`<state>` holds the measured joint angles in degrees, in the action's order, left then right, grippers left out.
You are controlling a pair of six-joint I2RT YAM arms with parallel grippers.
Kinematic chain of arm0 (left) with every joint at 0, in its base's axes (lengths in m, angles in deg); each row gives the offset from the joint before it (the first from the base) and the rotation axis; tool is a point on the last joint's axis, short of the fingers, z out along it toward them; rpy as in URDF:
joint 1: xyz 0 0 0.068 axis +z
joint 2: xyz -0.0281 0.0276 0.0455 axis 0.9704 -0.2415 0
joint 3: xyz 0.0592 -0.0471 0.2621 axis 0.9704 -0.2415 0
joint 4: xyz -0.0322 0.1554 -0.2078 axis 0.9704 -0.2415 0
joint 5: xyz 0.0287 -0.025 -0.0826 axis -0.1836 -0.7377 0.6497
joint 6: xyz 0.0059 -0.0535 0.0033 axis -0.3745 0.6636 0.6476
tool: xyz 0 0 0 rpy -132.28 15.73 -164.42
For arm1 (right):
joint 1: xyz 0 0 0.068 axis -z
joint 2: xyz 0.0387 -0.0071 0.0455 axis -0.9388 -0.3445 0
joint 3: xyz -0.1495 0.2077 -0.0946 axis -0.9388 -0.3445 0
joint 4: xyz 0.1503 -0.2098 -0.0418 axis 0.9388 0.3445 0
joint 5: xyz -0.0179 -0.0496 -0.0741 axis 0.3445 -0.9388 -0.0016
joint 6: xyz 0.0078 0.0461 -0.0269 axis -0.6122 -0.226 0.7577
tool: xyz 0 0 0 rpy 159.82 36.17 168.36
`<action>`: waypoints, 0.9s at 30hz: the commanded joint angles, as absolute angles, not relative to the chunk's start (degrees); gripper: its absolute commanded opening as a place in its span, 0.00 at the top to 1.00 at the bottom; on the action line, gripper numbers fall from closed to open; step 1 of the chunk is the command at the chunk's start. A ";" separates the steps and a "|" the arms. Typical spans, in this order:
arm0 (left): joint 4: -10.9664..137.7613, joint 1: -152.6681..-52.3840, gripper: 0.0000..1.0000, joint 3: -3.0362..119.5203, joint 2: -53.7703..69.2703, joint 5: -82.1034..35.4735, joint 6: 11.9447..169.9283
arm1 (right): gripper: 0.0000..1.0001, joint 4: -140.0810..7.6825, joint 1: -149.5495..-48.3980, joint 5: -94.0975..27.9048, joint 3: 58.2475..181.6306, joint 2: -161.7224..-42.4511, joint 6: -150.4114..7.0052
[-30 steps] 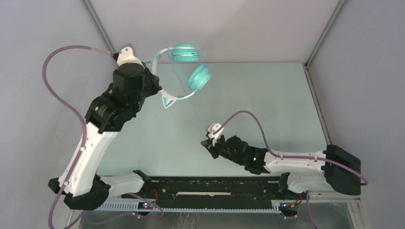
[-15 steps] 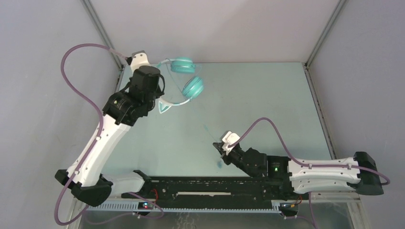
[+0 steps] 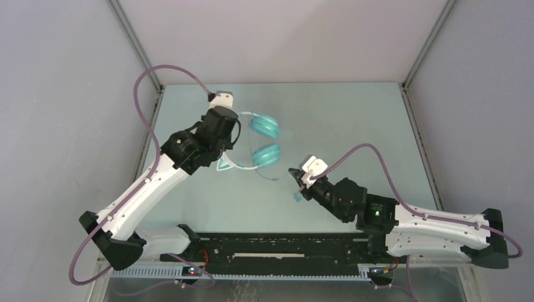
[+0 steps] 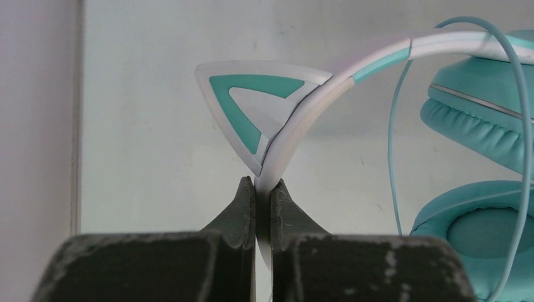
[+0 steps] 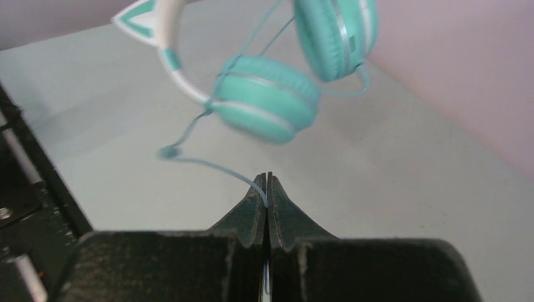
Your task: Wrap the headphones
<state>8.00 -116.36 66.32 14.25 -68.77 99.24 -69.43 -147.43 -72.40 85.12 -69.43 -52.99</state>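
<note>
You have the left gripper [image 4: 261, 187] clenched on the white headband [image 4: 327, 88] of the headphones [image 3: 266, 154], right at the base of 1 cat ear [image 4: 249, 104]. The right gripper [image 5: 267, 184] is pinched tight on the thin teal cable [image 5: 211, 165].

What changed in the last second: your left arm carried the headphones out of the far-left corner and in toward the middle of the table [image 3: 352, 119]. They now hang just beside the right gripper, and look clear of the surface. The right gripper rose and shifted toward your right. The long cable run between the 2 grippers has shortened to a short, slack stretch.

Now: the 2 ear cups [image 5: 271, 97] sit close together. The right wrist view shows cable strands crossing up between them, and the left wrist view shows 1 strand arcing over the band and down past a cup. I can't count the turns; the right wrist view is motion-blurred.

Judgement: wrap is underway, not finished. There is free cable left in the right grip. Bringing the set close sheds tension, so the next pass needs the slack taken up or the loops may slip off the cups.
</note>
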 commanded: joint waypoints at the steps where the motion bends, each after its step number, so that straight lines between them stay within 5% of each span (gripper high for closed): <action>1: 12.05 -120.43 1.00 64.78 15.64 -63.26 96.94 | 1.00 -70.29 -140.46 -66.85 86.76 -69.17 -51.76; 9: 8.85 -127.25 1.00 67.59 11.82 -57.42 95.65 | 0.97 -74.62 -127.04 -54.95 87.50 -67.24 -56.69; 27: 9.82 -135.18 1.00 69.99 9.65 -47.06 86.52 | 0.91 -73.97 -114.47 -51.00 88.16 -67.34 -60.51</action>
<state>7.32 -134.66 66.47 5.90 -51.59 90.25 -72.14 -117.18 -52.22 85.32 -67.33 -57.36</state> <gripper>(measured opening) 0.054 0.088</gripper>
